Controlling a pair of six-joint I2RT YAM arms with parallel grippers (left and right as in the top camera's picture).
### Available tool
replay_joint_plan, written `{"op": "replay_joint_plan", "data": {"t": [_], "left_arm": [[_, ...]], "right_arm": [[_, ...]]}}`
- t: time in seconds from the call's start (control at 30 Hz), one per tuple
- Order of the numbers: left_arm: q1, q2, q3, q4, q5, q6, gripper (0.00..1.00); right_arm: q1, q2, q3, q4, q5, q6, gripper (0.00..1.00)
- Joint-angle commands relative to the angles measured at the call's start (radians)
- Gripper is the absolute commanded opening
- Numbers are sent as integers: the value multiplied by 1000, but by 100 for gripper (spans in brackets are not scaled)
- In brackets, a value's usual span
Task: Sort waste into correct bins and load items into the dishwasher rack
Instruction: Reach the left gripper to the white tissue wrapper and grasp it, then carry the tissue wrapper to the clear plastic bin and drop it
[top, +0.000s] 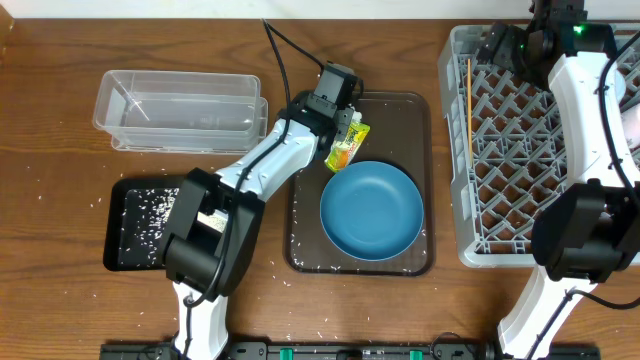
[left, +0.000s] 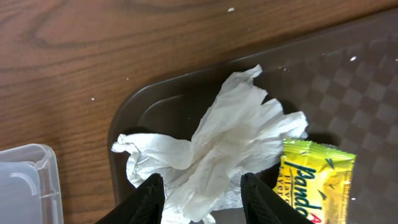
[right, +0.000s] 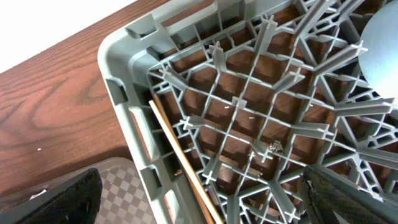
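my left gripper (left: 202, 208) sits low over the crumpled white paper (left: 224, 143) near the far edge of the brown serving tray (left: 348, 81), one finger on either side of the wad. the jaws stand at a middling gap with paper filling it, and i cannot tell whether they have bitten. the yellow-green snack wrapper (left: 314, 180) lies touching the paper, outside the fingers.

to do this well i'd close on the thickest fold, since thin tissue tears or slips. i'd also check that the glossy wrapper stays behind before lifting toward the clear tub (top: 180, 105). the black tray (top: 120, 250) holds the rice (top: 150, 215).

the paper is soft and creased, the serving tray's floor checkered and rigid. the dark blue bowl (top: 372, 210) sits smooth and round beside them. my right gripper (right: 199, 211) hangs wide and empty over the grey lattice rack (right: 124, 74), where a thin wooden chopstick (right: 180, 158) lies along the wall.
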Motion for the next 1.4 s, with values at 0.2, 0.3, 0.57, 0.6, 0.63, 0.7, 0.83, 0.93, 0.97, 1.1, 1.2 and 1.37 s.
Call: {"op": "replay_joint_plan", "data": {"t": [0.2,0.3,0.57,0.6,0.63,0.7,0.83,0.93,0.97,1.1,1.2,1.37], "left_arm": [[16,99,2,25,22,10,43],[23,118,2,42,22,10,44],[39,93,2,37,21,10,6],[39,80,2,35,21,10,6],[39,62,2,33,21,9,6],[39,14,2,26,21,-12,6],[45,-113,2,22,17,-66,6],[65,-194,2,19,-60,-134,6],[77,-217,2,16,-99,-163,6],[148,-266,2,-15,-156,-239,6],[214,-268,2,-45,-156,-306,6],[333,-257,2,-135,-155,-497,6]], "right_arm": [[-5,3,-1,-1,2,12,99],[-5,3,-1,-1,2,13,99],[-5,3,-1,-1,2,13,99],[-5,3,-1,-1,2,12,99],[-5,3,-1,-1,2,13,99],[-5,3,-1,-1,2,12,99],[-5,3,-1,-1,2,12,99],[-5,3,-1,-1,2,13,99],[-5,3,-1,-1,2,13,99],[-5,3,-1,-1,2,12,99],[-5,3,-1,-1,2,12,99],[-5,3,-1,-1,2,13,99]]}}
